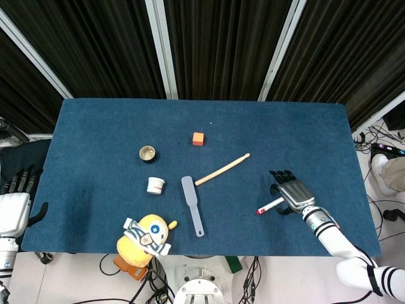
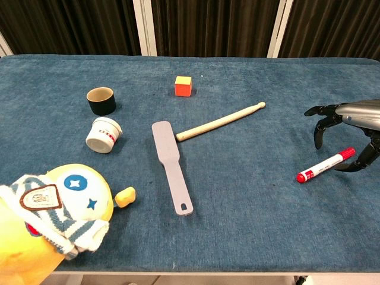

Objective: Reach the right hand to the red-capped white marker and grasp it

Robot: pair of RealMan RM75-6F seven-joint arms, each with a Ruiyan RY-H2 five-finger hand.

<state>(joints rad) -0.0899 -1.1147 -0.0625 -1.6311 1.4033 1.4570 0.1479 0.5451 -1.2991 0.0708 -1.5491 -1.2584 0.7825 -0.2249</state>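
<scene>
The red-capped white marker (image 1: 269, 205) (image 2: 325, 165) lies flat on the blue table cloth, slanting up to the right, at the right side of the table. My right hand (image 1: 291, 192) (image 2: 349, 126) hovers over its upper-right end with fingers spread and curved downward; nothing is held. In the chest view the thumb (image 2: 360, 161) hangs just beside the marker's right end, and the other fingers (image 2: 319, 127) hang behind it. My left hand (image 1: 17, 195) stays off the table's left edge, fingers apart and empty.
A wooden drumstick (image 1: 222, 169) (image 2: 221, 121) and a grey spatula (image 1: 192, 204) (image 2: 171, 164) lie mid-table. An orange cube (image 1: 199, 138), a black cup (image 1: 148, 153), a small white cup (image 1: 155, 185) and a yellow plush toy (image 1: 145, 233) stand further left.
</scene>
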